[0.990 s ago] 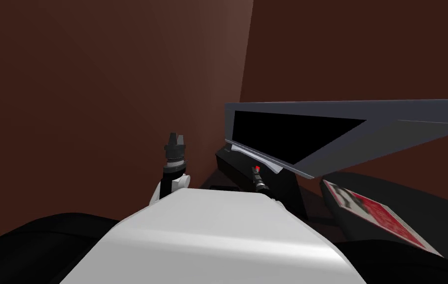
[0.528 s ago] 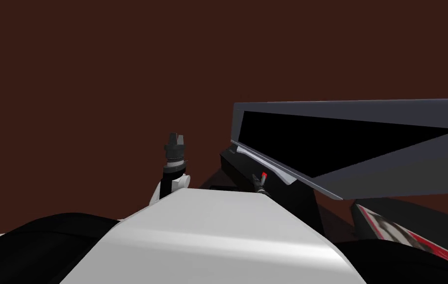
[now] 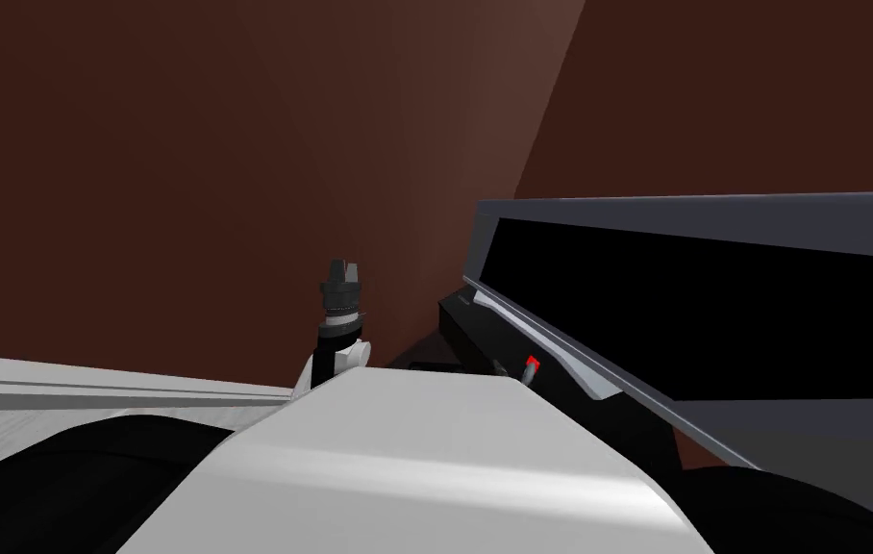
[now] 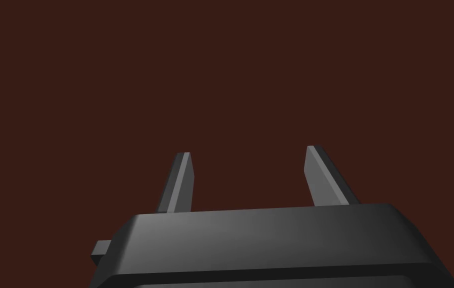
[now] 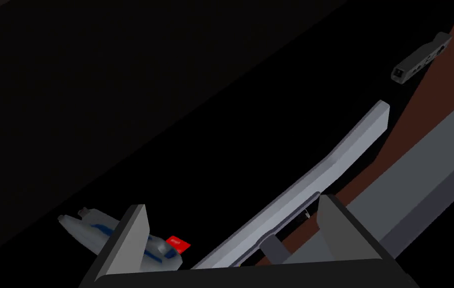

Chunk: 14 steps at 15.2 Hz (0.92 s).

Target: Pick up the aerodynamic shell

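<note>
Two grippers are held open, the left gripper point(image 4: 248, 151) up by the brown wall point(image 3: 185, 144), the right gripper point(image 5: 232, 202) low near the pale, blue-striped shell point(image 5: 87, 228), which lies partly behind one finger point(image 5: 130, 235); the approach seems unfinished, and sideways centring is needed next.

Grey-framed black panel point(image 3: 694, 210), brown wall point(image 3: 185, 144).
Grey curved bar point(image 5: 341, 155) just beyond the right claw point(image 5: 232, 202); small dark block point(image 5: 418, 59) farther off.

Left tool point(image 4: 248, 156) upright, fingers apart, right tool point(image 5: 233, 204) also spread
</note>
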### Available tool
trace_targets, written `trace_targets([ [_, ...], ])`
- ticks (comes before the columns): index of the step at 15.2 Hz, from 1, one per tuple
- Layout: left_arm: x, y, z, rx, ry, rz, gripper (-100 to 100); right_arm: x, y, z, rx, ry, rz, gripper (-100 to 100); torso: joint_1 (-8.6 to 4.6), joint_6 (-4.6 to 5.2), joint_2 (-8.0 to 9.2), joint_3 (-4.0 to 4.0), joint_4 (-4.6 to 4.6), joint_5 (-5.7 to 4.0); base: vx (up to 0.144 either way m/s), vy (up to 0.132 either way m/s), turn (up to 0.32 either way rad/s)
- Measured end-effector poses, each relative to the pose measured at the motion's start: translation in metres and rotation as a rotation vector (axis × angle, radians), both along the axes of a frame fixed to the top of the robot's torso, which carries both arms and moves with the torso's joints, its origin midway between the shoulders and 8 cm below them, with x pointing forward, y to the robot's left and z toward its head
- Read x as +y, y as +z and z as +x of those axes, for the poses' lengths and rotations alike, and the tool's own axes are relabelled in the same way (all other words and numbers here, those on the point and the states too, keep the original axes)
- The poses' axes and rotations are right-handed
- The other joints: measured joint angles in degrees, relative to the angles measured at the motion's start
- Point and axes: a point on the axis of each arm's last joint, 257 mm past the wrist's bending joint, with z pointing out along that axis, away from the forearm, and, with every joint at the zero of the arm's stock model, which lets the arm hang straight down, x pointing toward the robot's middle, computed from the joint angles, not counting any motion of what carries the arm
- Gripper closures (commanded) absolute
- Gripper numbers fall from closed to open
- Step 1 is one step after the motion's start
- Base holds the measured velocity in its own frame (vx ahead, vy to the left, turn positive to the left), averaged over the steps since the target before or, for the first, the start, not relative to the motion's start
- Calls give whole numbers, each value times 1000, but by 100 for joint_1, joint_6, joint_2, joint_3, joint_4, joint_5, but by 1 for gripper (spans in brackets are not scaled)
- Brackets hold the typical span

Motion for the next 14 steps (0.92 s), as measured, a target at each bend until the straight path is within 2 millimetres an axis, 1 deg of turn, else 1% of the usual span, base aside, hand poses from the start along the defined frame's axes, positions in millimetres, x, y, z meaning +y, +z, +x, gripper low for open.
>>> trace_targets([
  [1, 0, 0, 0, 0, 0, 0, 0, -5, -10, -11, 37, -5, -11, -100, -3, 1, -1, -1, 0, 0, 44, -32, 479],
  [2, 0, 0, 0, 0, 0, 0, 0, -10, -20, -27, 79, -8, -23, -100, -6, -2, -1, -1, 0, -1, 46, -45, 374],
  [4, 0, 0, 0, 0, 0, 0, 0, -10, -29, -45, 134, -14, -38, -100, -7, 6, -1, -1, -1, -1, 35, -39, 198],
  [6, 0, 0, 0, 0, 0, 0, 0, -10, -42, -65, 203, -20, -59, -100, -4, 1, -2, -1, 0, -1, 41, -33, 390],
  [7, 0, 0, 0, 0, 0, 0, 0, -13, -48, -83, 245, -23, -71, -100, -5, 0, -2, -1, -1, 0, 44, -44, 377],
  [9, 0, 0, 0, 0, 0, 0, 0, -14, -55, -102, 302, -29, -89, -100, -5, 5, -2, -1, -1, -1, 12, -26, 190],
  [11, 0, 0, 0, 0, 0, 0, 0, -20, -63, -128, 369, -35, -110, -100, 0, 2, 3, 2, 1, 0, 33, -27, 221],
  [12, 0, 0, 0, 0, 0, 0, 0, -21, -65, -134, 386, -38, -116, -100, 0, 5, 1, 0, 0, 0, 34, -33, 302],
  [14, 0, 0, 0, 0, 0, 0, 0, -22, -68, -154, 441, -40, -134, -100, -4, 2, -2, -1, 0, 0, 37, -44, 381],
])
